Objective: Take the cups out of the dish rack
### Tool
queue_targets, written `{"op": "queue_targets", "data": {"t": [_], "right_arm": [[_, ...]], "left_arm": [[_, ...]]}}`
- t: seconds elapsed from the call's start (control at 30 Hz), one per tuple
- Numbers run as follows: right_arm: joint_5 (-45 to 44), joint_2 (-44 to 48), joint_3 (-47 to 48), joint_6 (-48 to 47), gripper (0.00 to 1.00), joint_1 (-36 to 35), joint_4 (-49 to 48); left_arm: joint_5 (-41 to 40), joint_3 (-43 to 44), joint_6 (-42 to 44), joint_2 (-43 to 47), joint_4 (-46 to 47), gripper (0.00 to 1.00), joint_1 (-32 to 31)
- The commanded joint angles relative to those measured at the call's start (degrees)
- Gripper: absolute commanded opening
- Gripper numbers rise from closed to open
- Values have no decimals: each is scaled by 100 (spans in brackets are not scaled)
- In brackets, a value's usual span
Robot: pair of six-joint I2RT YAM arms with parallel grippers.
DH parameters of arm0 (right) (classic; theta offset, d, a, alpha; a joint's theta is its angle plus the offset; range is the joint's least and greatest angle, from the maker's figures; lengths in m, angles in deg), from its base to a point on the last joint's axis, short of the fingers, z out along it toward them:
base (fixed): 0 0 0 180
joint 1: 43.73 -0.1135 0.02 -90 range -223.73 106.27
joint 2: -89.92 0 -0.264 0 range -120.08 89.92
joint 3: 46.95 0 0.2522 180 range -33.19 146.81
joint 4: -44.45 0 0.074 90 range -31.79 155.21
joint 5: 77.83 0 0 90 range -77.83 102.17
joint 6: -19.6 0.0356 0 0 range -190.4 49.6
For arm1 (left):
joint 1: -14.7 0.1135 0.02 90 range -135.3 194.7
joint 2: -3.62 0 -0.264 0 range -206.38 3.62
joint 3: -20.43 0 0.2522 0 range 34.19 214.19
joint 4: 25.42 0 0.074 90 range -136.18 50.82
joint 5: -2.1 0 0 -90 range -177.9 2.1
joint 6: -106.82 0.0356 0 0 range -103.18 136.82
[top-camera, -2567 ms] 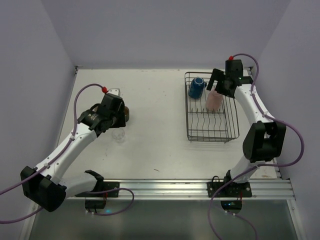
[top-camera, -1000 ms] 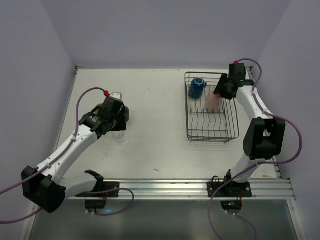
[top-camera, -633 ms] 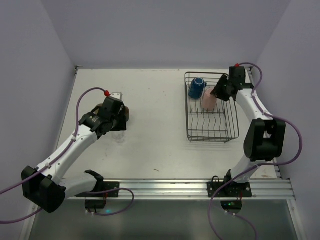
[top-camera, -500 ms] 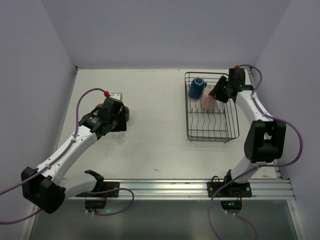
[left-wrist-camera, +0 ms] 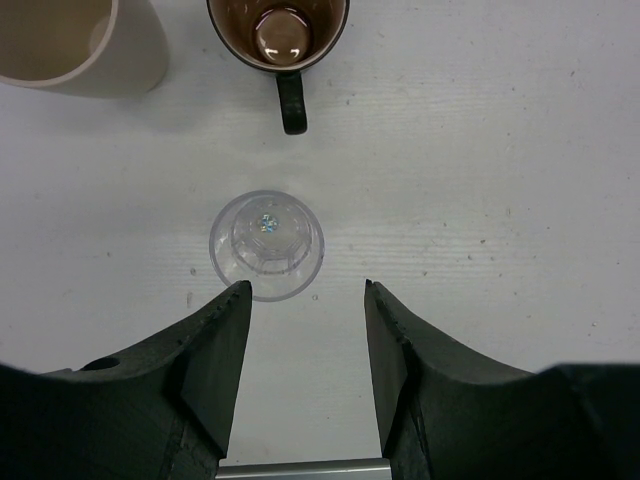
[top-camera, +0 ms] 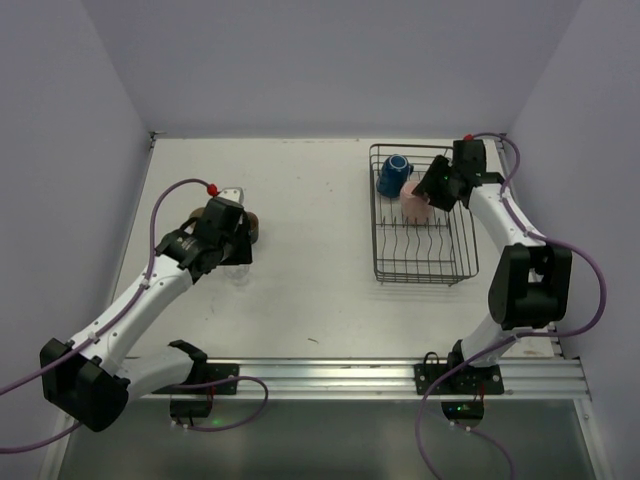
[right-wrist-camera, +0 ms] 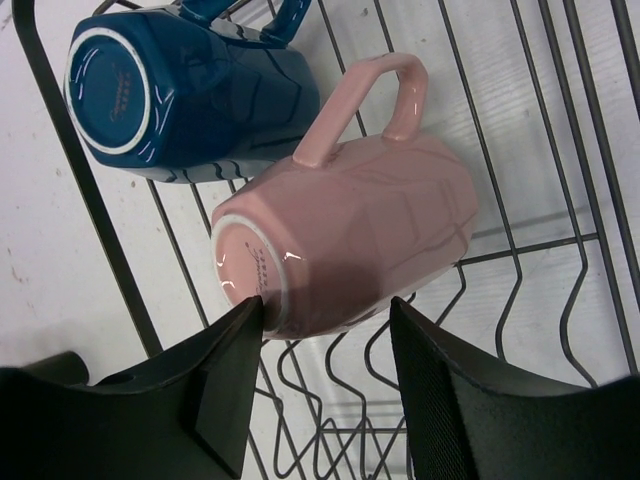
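Observation:
In the dish rack (top-camera: pixel 425 270) a pale pink cup (right-wrist-camera: pixel 350 240) lies on its side, handle up, beside a blue mug (right-wrist-camera: pixel 190 100) that also lies tipped over. My right gripper (right-wrist-camera: pixel 325 310) is open just below the pink cup; its left fingertip touches the cup's base rim. From above, the right gripper (top-camera: pixel 428 192) sits over the pink cup (top-camera: pixel 413 205). My left gripper (left-wrist-camera: pixel 305 295) hangs open above the table with nothing between its jaws. A clear glass (left-wrist-camera: pixel 266 245) stands just beyond its left fingertip. Behind the glass stand a dark brown mug (left-wrist-camera: pixel 278 35) and a cream-beige mug (left-wrist-camera: pixel 75 45).
The rack's bent wire dividers (right-wrist-camera: pixel 330 420) run under the right gripper's fingers, and its raised side bar (right-wrist-camera: pixel 90 200) passes left of the blue mug. Grey walls close in the table (top-camera: pixel 300 200) at the back and on both sides.
The right gripper has turned and come down a little, and the pink cup has shifted left toward the blue mug. The left arm has hardly moved.

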Motion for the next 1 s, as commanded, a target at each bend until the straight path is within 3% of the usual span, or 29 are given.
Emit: {"op": "queue_targets", "data": {"t": [0.0,0.63,0.97], "right_arm": [[-358,135,32,-128,56,18,292],[-1000,-14,339,-593,61,334,530],[-771,319,357,-1042,67,334,301]], "left_arm": [[95,-44,132,112,149,53,26],[86,-132,158,157,175,53,35],[165,-150,106,174,236,53,26]]}}
